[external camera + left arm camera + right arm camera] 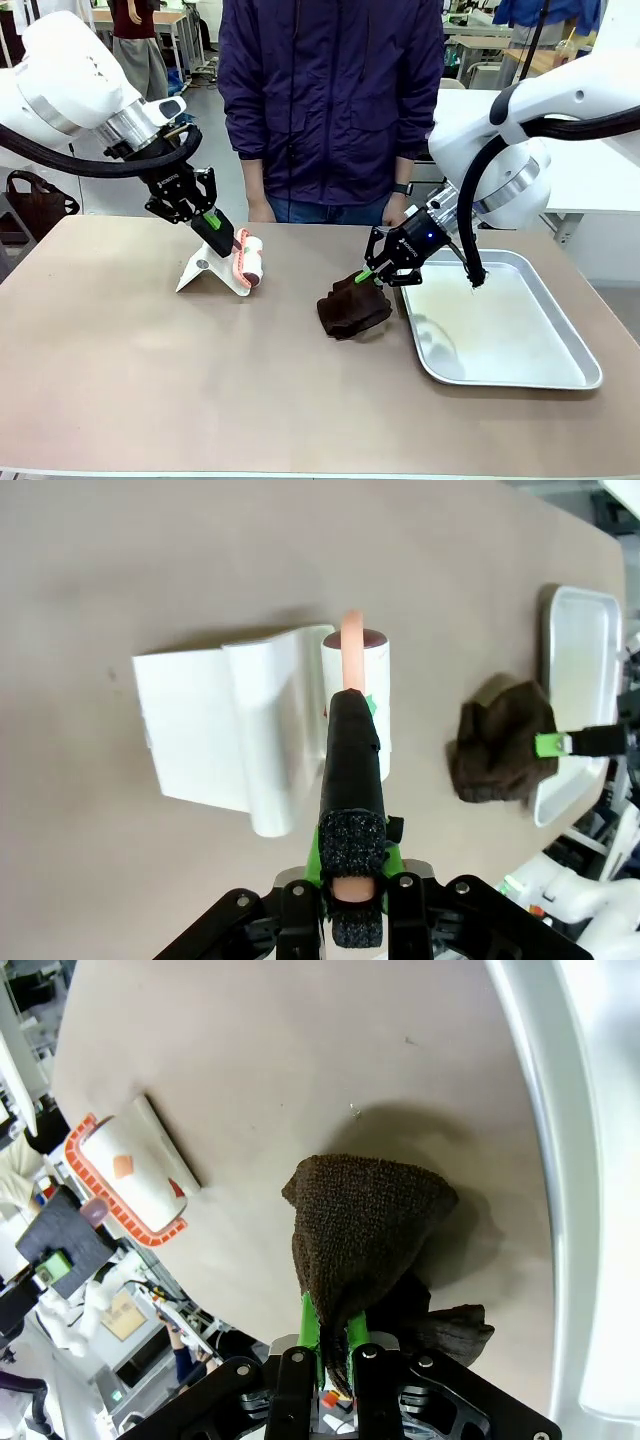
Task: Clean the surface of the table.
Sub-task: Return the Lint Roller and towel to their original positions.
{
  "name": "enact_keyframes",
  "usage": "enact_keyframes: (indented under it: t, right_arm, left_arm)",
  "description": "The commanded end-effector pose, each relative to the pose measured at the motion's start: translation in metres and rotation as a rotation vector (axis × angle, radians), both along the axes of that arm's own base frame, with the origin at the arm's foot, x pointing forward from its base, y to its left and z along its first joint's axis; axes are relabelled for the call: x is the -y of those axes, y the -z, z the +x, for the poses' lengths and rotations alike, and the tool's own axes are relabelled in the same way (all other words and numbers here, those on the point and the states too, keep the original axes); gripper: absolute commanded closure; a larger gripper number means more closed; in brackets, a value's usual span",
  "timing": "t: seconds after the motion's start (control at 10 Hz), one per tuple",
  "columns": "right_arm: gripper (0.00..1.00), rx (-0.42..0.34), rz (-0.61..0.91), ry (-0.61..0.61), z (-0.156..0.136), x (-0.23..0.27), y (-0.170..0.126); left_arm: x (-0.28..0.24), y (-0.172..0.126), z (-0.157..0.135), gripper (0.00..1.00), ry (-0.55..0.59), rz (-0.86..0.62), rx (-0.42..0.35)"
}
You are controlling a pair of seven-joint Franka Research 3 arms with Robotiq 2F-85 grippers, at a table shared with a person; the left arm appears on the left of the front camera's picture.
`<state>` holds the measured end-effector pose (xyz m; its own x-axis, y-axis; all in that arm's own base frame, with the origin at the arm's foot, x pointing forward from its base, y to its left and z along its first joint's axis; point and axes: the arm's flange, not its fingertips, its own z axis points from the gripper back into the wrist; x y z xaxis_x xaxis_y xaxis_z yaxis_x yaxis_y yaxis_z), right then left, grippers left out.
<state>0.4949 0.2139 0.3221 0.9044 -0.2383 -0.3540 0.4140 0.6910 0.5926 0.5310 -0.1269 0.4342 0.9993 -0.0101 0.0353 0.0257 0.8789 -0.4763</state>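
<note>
The taupe-brown table [150,380] spans the front view. My left gripper [213,225] is shut on the pink handle of a white lint roller [250,260], which rests against a white folded stand [203,270]. In the left wrist view the gripper [350,695] grips that handle over the roller [358,680] and stand [225,730]. My right gripper [366,276] is shut on a dark brown cloth [352,308] that touches the table near the middle. The right wrist view shows the cloth [365,1220] pinched between the green pads [312,1322].
A silver metal tray [520,350] lies at the right, its edge just beside the cloth. A person in a dark purple jacket [330,90] stands at the far edge with hands [395,212] at the table rim. The near half of the table is bare.
</note>
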Motion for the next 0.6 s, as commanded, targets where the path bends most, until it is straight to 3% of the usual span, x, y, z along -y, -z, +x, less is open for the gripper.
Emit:
enact_keyframes:
  t: [0.0, 0.5]
  right_arm:
    - [0.89, -0.002, 0.005, 0.002, -0.001, -0.001, 0.000]
    - [0.89, -0.002, 0.005, 0.002, -0.001, -0.001, 0.000]
  left_arm:
    - [0.005, -0.004, 0.010, 0.78, -0.046, 0.056, 0.004]
    - [0.001, 0.010, 0.025, 0.78, -0.005, 0.091, -0.081]
